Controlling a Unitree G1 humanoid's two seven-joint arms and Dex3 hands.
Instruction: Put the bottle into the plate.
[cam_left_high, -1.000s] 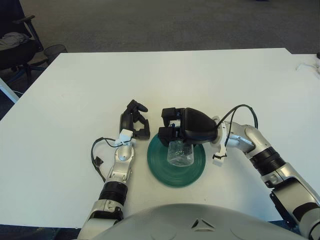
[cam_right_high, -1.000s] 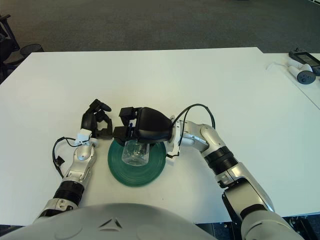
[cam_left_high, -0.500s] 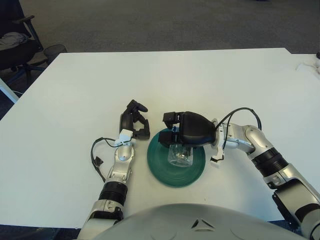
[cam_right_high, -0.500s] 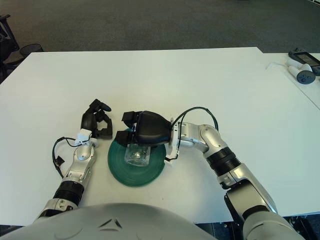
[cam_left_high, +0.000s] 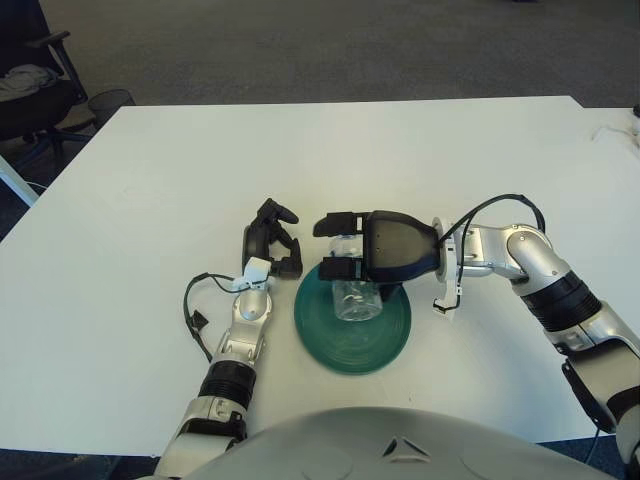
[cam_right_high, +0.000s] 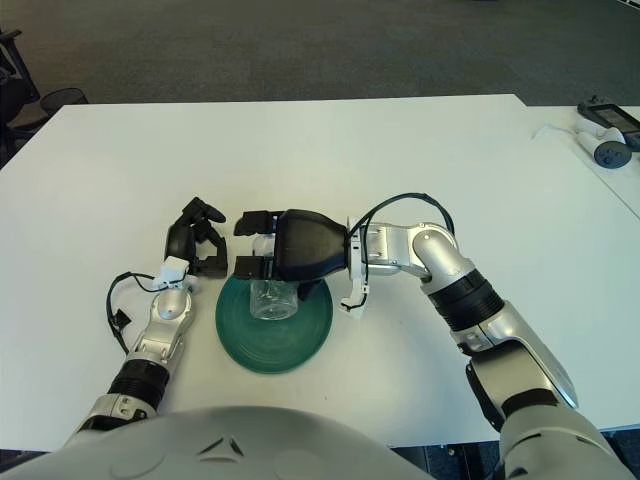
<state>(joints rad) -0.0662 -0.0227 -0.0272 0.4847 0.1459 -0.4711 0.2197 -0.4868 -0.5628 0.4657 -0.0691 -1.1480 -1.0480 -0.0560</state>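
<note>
A white table (cam_left_high: 150, 180) on grey carpet (cam_left_high: 300, 45) — office chair (cam_left_high: 30, 90) beside it — perhaps controllers (cam_right_high: 605, 130) far right.

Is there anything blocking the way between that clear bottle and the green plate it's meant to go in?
Nothing visible does. The bottle lies on its side over the green plate, with the right hand around its top. The left hand shows just left of the plate, apart from it.

The light is bright and even. The white table (cam_left_high: 150, 200) shines softly. Shadows are small and soft. Everything looks sharp.
</note>
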